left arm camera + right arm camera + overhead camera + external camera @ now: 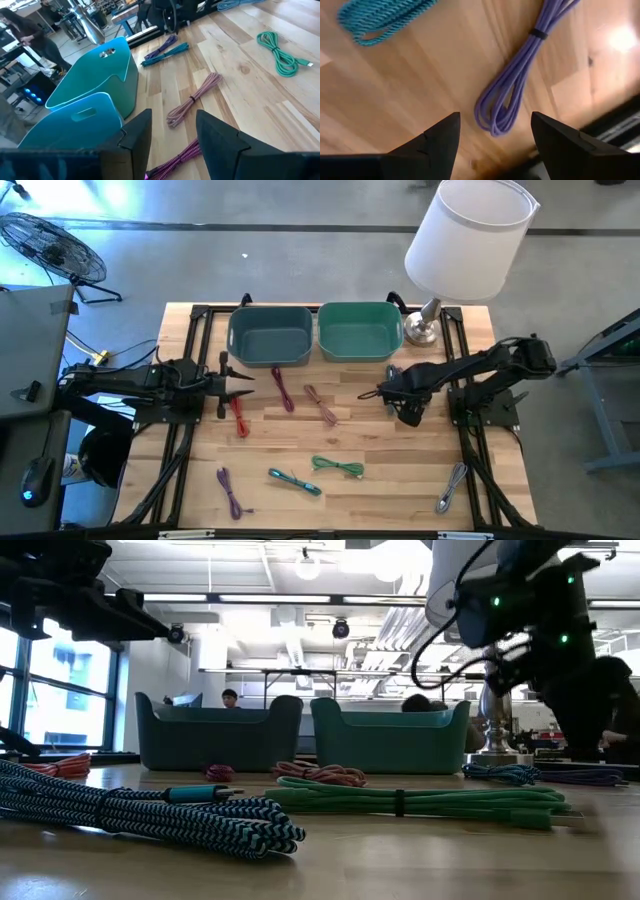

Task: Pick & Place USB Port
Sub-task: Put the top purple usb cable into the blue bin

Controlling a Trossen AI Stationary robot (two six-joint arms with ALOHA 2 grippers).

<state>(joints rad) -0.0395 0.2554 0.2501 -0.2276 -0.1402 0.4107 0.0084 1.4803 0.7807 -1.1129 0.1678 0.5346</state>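
A: What is seen nearest the low camera?

B: A braided cable in black and teal [150, 810], coiled loosely, with a woven, striped sheath. Just behind it a smooth mint-green cable [420, 802] is laid flat and bound by a dark tie.

A: How is the left gripper [172, 134] found?

B: Its two dark, wedge-shaped fingers are held apart with nothing between them. A magenta braided cable [176, 161] is seen on the boards just ahead of the fingertips, and a pink-tan bundle [192, 100] lies a little beyond. To one side of the gripper two rounded plastic bins stand touching: a blue-grey bin [75, 125] nearer, a teal bin [100, 75] past it, each with a slot handle.

A: And the right gripper [495, 130]?

B: It is spread wide and empty above the pale wooden planks. A smooth lilac cable [520, 85], folded into a long loop and cinched by a black band, lies between the fingers and slightly ahead of them. A teal braided coil [382, 20] is seen farther off.

A: Is anything else shown from above?

B: A red cable [238, 416] lies just beside the left gripper. A white drum-shaped lampshade [468, 238] on a metal base stands past the right arm.
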